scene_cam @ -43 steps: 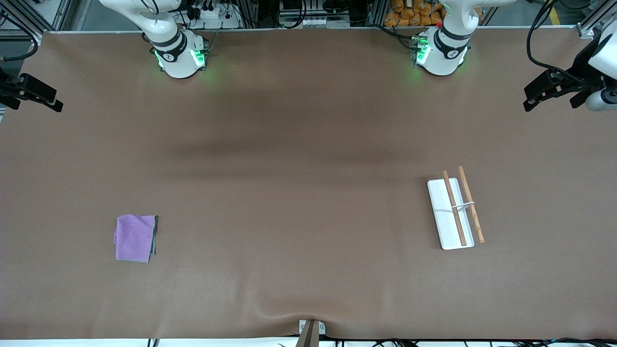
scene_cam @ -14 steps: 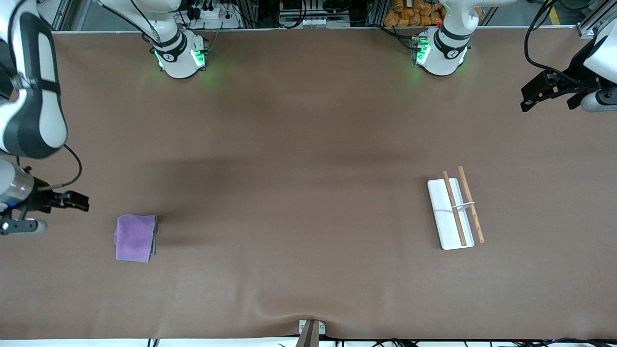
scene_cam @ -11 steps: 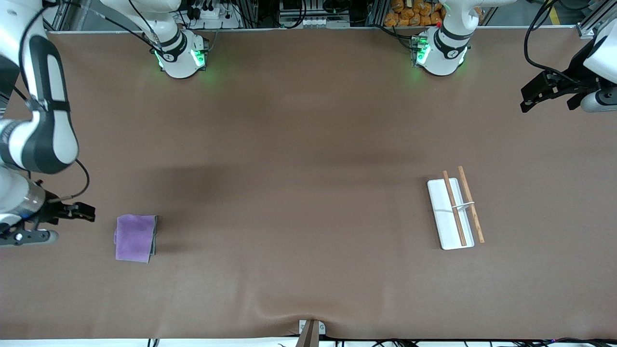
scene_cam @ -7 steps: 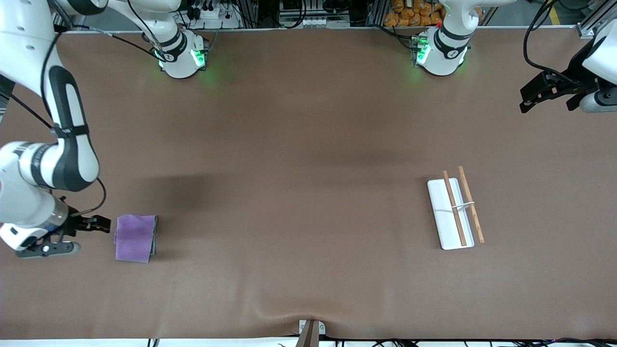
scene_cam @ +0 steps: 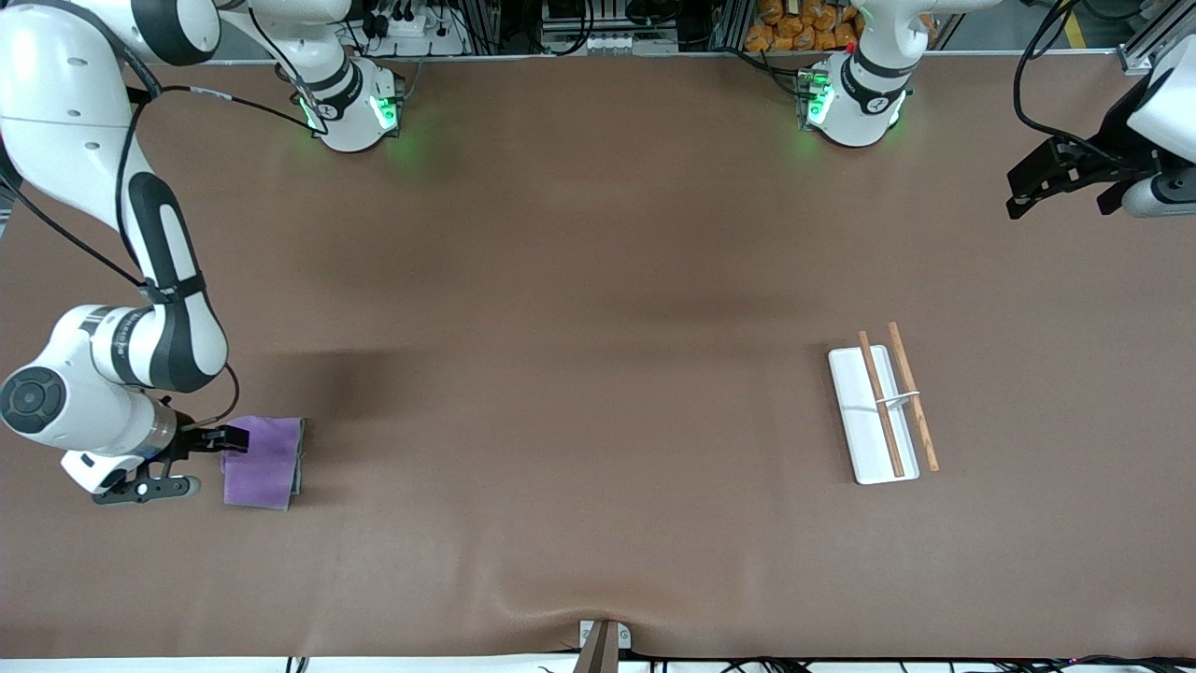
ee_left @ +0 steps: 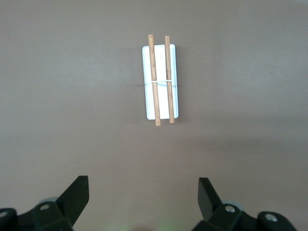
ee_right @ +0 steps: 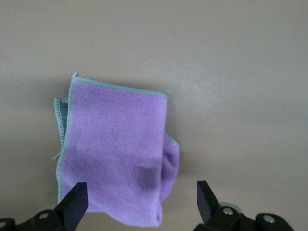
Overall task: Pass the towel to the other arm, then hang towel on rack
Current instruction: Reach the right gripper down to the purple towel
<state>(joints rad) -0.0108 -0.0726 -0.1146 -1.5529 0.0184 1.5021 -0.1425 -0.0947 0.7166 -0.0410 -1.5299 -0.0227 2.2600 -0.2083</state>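
Observation:
The purple towel [scene_cam: 264, 462] lies folded on the brown table toward the right arm's end, its grey edging showing along one side. My right gripper [scene_cam: 210, 461] is open and empty, at the towel's outer edge. In the right wrist view the towel [ee_right: 115, 147] lies between the spread fingers [ee_right: 76, 202]. The rack [scene_cam: 880, 404], a white tray base with two wooden rods, lies toward the left arm's end. My left gripper [scene_cam: 1067, 184] waits open and empty, raised at that end of the table. The left wrist view shows the rack [ee_left: 161, 82] below.
A small bracket [scene_cam: 603, 641] sits at the table edge nearest the front camera. The brown mat [scene_cam: 579, 374] stretches bare between towel and rack.
My right arm has swung in from its end of the table and come down beside the towel, reaching its outer edge. The left arm, towel and rack have not moved.

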